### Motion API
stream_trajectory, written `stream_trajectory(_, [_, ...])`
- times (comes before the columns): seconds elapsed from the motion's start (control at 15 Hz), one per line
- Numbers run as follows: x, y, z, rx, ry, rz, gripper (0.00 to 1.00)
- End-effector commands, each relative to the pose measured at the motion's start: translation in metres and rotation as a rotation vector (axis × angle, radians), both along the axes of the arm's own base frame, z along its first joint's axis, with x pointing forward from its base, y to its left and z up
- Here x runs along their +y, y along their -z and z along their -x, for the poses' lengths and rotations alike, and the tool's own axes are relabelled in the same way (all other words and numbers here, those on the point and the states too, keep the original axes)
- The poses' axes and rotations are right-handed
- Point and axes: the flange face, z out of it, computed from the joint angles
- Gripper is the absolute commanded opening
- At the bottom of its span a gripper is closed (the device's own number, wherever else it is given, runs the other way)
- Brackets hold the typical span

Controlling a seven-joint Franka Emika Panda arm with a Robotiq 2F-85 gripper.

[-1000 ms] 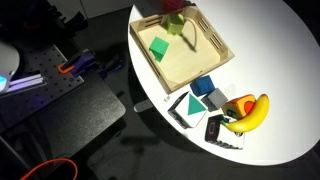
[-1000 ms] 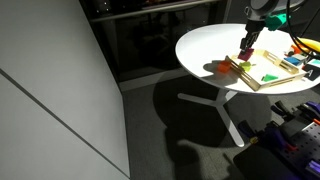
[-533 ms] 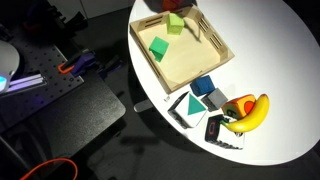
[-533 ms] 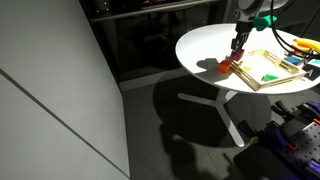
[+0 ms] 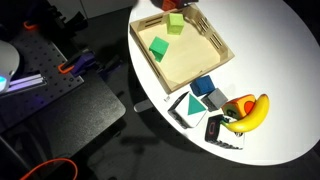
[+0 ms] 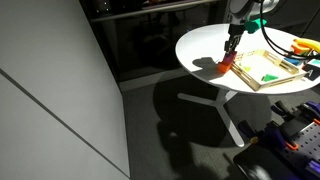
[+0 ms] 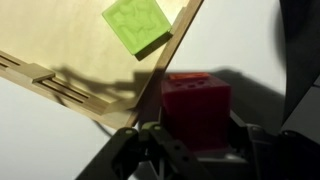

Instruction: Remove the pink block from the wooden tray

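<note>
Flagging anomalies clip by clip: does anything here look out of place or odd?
Nothing spilled or damaged. One oddity: the block gripped by the tool, just outside the wooden tray rim, looks red, not pink, in the wrist view. A green block lies in the tray.

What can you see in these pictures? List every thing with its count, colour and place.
table: one, white, round, under everything.
wooden tray: one, light tan, on the table.
green blocks: two, green, inside the tray.
pink block: one, pinkish red, just outside the tray's rim, over the table.
blue block: one, blue, on the table beside the tray.
grey block: one, grey, next to the blue block.
banana: one, yellow, near the table's edge.
Small pieces by the banana: an orange block and a black-and-white block.
pincer: one, dark, shut on the pink block.
</note>
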Motion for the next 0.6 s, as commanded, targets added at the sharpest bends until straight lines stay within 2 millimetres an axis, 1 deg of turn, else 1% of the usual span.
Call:
stream_trajectory(0.0, [0.0066,0.0003,-0.0107,0.015,-0.008,-0.007,0.30])
stream_trajectory(0.2, [0.0112,0.0047,-0.0109,0.023,-0.012,-0.013,0.30])
stream_trajectory(0.27, [0.0117,0.0055,-0.0102,0.029,-0.011,-0.014,0.45])
stream_trajectory(0.33, [0.0113,0.0053,-0.0091,0.032,-0.010,-0.015,0.80])
stream_trajectory(0.4, [0.0108,0.0049,-0.0080,0.035,-0.009,-0.017,0.79])
stream_trajectory(0.47, [0.0097,0.0036,-0.0066,0.037,-0.009,-0.020,0.81])
stream_trajectory(0.53, [0.0084,0.0007,-0.0048,0.036,-0.010,-0.026,0.86])
